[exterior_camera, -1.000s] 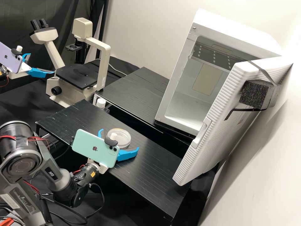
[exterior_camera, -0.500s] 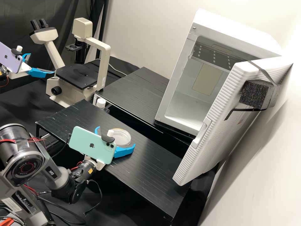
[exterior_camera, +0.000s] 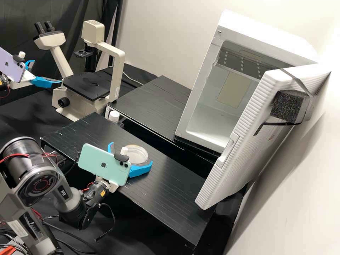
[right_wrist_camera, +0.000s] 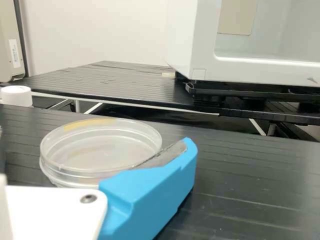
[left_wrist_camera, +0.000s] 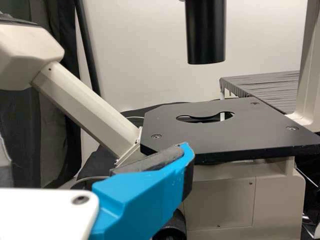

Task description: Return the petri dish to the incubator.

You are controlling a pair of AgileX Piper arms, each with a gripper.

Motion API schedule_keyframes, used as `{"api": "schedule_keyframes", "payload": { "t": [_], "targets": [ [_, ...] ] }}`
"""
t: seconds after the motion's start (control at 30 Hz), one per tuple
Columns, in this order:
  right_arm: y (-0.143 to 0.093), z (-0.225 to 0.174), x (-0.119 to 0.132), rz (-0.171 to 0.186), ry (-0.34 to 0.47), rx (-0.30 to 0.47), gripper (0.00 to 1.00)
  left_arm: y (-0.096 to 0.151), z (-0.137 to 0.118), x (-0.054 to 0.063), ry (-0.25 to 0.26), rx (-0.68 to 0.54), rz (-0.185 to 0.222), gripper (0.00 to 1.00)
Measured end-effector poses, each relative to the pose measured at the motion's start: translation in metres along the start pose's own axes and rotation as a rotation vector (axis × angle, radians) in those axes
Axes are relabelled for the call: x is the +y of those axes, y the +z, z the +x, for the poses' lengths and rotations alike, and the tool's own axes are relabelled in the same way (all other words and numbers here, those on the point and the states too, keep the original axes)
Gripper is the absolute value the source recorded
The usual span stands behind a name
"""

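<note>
High view: petri dish (exterior_camera: 136, 154), flat, face up; between right fingers (exterior_camera: 141, 170)

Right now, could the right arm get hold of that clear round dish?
Probably yes: the right pincer stands open at the petri dish, its blue fingers on either side, and I see nothing in the way.

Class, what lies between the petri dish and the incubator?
In the high view, a stretch of the near black table, then a dark gap before the incubator.
</note>
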Motion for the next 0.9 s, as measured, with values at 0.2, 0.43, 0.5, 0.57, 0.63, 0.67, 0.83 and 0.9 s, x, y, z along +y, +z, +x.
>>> {"api": "schedule_keyframes", "payload": {
  "t": [0.2,0.43,0.5,0.57,0.63,0.67,0.83,0.9],
  "targets": [
    [-0.0004,0.0,0.0003,-0.003,0.003,0.004,0.0,0.0,0.0,0.0,0.0,0.0,0.0,1.0],
    [0.0004,0.0003,-0.0004,0.0,-0.001,0.001,0.0,0.0,0.0,0.0,0.0,0.0,0.0,1.0],
    [0.0004,0.0003,-0.0003,0.0,-0.001,0.001,0.0,0.0,0.0,0.0,0.0,0.0,0.0,1.0],
    [0.0004,0.0003,-0.0003,0.0,-0.001,0.001,0.0,0.0,0.0,0.0,0.0,0.0,0.0,1.0],
    [0.0004,0.0003,-0.0003,0.0,-0.001,0.001,0.0,0.0,0.0,0.0,0.0,0.0,0.0,1.0],
    [0.0004,0.0003,-0.0003,0.0,-0.001,0.001,0.0,0.0,0.0,0.0,0.0,0.0,0.0,1.0],
    [0.0,0.0005,-0.0007,0.0,-0.003,0.003,0.0,0.0,0.0,0.0,0.0,0.0,0.0,1.0],
    [0.0,0.0005,-0.0007,0.0,-0.003,0.003,0.0,0.0,0.0,0.0,0.0,0.0,0.0,1.0]
  ]
}}
